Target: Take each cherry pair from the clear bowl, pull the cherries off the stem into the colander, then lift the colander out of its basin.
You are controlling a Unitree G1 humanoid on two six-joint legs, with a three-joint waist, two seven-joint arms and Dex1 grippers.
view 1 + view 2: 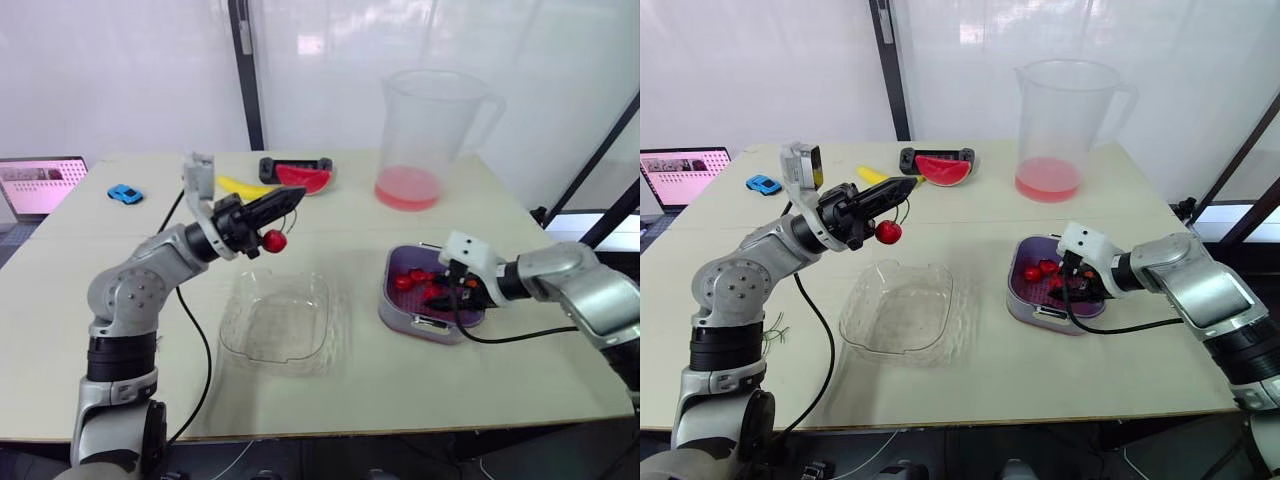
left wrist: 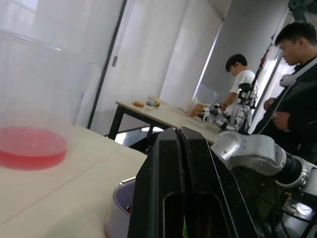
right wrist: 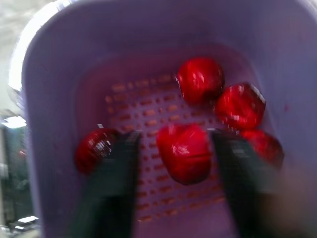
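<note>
My left gripper (image 1: 288, 201) is raised over the table behind the clear bowl (image 1: 240, 335), shut on a stem from which one red cherry (image 1: 275, 240) dangles. In the left wrist view its fingers (image 2: 158, 188) press flat together. The clear bowl holds nothing. To the right stands the purple colander (image 1: 392, 262) in its basin, with several loose cherries (image 3: 198, 79) on its perforated floor. My right gripper (image 1: 446, 290) reaches down into the colander. Its jaws stand apart on either side of one cherry (image 3: 183, 153), with a gap on each side.
A tall clear pitcher (image 1: 432, 125) with pink liquid stands at the back right. A toy watermelon slice (image 1: 303, 178) and a banana (image 1: 245, 186) lie behind my left gripper. A blue toy car (image 1: 124, 194) and a laptop (image 1: 40, 185) are far left. People stand beyond the table.
</note>
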